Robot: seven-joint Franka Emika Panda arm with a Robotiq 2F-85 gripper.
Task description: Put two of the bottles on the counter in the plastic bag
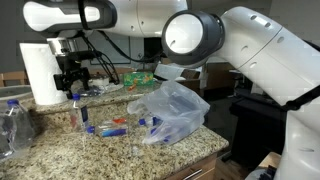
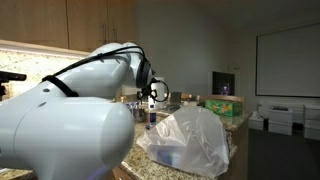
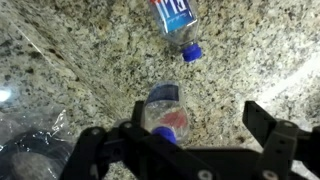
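Note:
My gripper (image 3: 196,113) is open, pointing down over the granite counter (image 3: 80,70). In the wrist view a clear bottle with a red label and a blue cap (image 3: 168,112) stands just below it, between the fingers and close to the left one, not held. A second bottle with a blue cap (image 3: 177,17) lies on the counter beyond it. In an exterior view the gripper (image 1: 72,78) hangs above a small upright bottle (image 1: 80,110), with a lying bottle (image 1: 110,127) nearby. The clear plastic bag (image 1: 175,110) sits to the right with something blue inside. The bag also shows in the other view (image 2: 190,140).
A paper towel roll (image 1: 42,72) stands behind the gripper. More clear bottles (image 1: 15,125) stand at the counter's left end. A green box (image 1: 140,77) lies at the back. The counter's front edge (image 1: 150,160) is near the bag. Crinkled plastic (image 3: 30,150) lies at the wrist view's lower left.

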